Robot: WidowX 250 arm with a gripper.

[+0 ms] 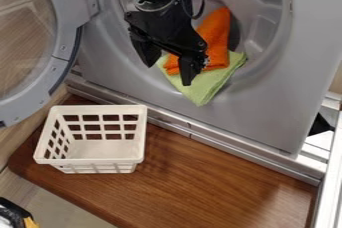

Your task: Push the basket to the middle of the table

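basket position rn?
Camera view: the white basket sits on the left part of the brown wooden table, just below the open round door.

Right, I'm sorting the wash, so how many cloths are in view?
2: an orange cloth in the round opening of the machine, and a light green cloth partly beneath it, hanging over the lower rim. More could be hidden deeper inside.

The light is moderate and mostly soft, and it reaches the whole scene. On the brown worktop there is a pale, weak shine toward five o'clock. A soft shadow lies just beside the white basket, at its three o'clock side. The metal rail at four o'clock is very bright, and the round door glass at ten o'clock carries faint, streaky reflections.
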